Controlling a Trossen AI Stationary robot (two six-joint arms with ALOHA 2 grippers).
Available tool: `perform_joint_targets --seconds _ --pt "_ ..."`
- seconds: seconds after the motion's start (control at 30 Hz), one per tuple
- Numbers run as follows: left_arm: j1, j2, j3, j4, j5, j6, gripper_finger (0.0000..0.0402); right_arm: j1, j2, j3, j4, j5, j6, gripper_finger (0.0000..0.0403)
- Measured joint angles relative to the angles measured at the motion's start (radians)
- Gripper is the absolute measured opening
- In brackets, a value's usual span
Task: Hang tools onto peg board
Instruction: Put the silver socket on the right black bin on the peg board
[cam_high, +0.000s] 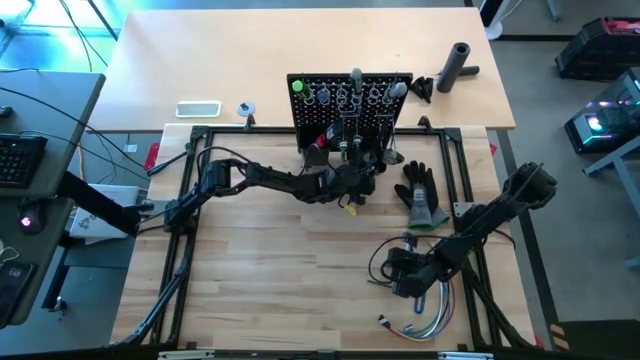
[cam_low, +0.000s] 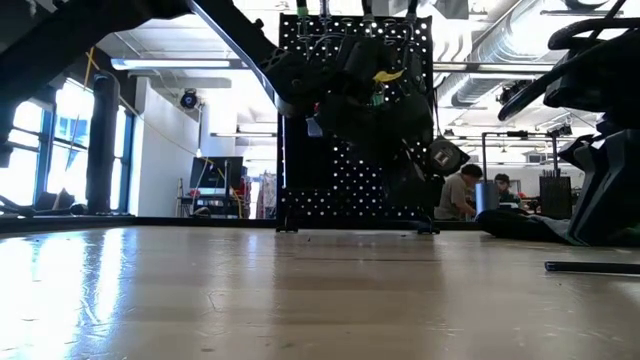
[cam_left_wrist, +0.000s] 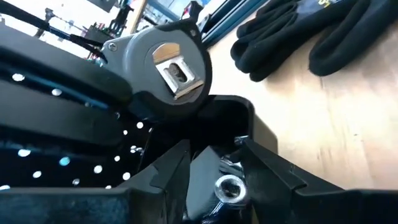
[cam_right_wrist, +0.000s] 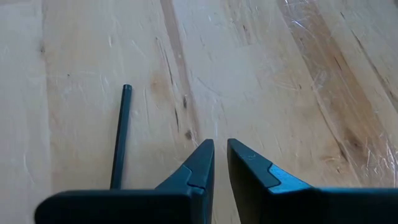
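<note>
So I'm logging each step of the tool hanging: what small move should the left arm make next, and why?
Probably ease the left gripper straight back from the peg board. Its fingers stand apart around a dark tool with a shiny bolt right at the board, so the tool looks just about delivered. The right gripper waits low over the table.
</note>
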Motion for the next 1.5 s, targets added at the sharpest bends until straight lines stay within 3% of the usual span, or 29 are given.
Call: perform_joint_targets --seconds 0.5,0.77,1.0,1.23,1.5 --pt "-0.006 0.000 0.000 0.027 -0.023 -0.004 0.0138 0.000 0.000 0.000 -0.005 -0.017 0.000 0.0039" --pt "-0.072 0.000 0.000 0.021 -0.021 -0.016 0.0138 0.000 -0.016 0.000 -0.097 -0.070 0.047 0.0039" --pt "-0.137 0.000 0.000 0.020 -0.035 -0.009 0.0138 -0.002 -0.115 0.000 -0.236 -0.059 0.091 0.0061" --pt "-0.203 0.000 0.000 0.014 -0.079 -0.021 0.0138 -0.002 -0.229 0.000 -0.449 -0.207 0.140 0.0111" --pt "-0.274 0.000 0.000 -0.050 -0.066 -0.122 0.0138 -0.002 -0.323 0.000 -0.575 -0.333 0.108 0.0120"
